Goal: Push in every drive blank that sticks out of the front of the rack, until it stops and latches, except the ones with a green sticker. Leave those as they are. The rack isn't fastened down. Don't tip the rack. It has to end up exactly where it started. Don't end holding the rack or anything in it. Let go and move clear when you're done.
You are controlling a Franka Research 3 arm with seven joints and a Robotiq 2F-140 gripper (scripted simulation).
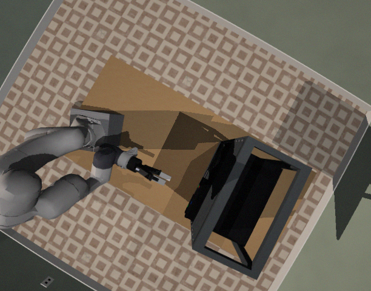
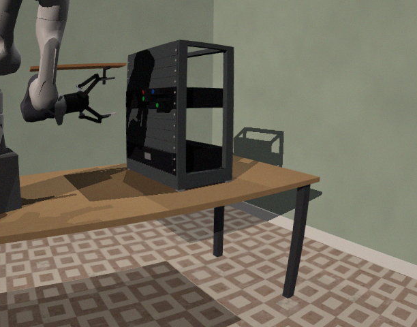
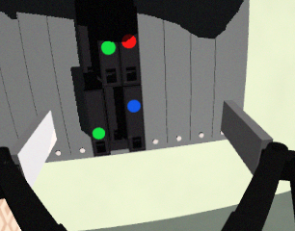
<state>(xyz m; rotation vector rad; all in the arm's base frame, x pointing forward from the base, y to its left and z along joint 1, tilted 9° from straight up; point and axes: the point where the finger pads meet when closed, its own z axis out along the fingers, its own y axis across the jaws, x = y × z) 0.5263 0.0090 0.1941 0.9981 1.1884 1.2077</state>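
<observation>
The dark open-frame rack point(image 2: 178, 112) stands upright on the wooden table point(image 2: 96, 200); from above it shows at the table's right end point(image 1: 251, 203). Its front carries a band of black drive blanks. Their stickers are red point(image 2: 142, 91), blue point(image 2: 152, 90), green point(image 2: 143, 99) and green point(image 2: 157, 104). The blank with the second green sticker plainly sticks out; how far the others stick out is unclear. The wrist view shows the same stickers: green point(image 3: 108, 48), red point(image 3: 128, 40), blue point(image 3: 134, 107), green point(image 3: 97, 133). My gripper point(image 2: 112, 95) point(image 1: 165, 178) is open and empty, level with the blanks and a short way in front of them.
The robot's base pedestal point(image 2: 3, 182) stands on the table's left end. A wooden wall shelf point(image 2: 78, 66) hangs above and behind the gripper. The rack's shadow falls on the wall beyond the table's far edge. The rack stands close to the table's right edge.
</observation>
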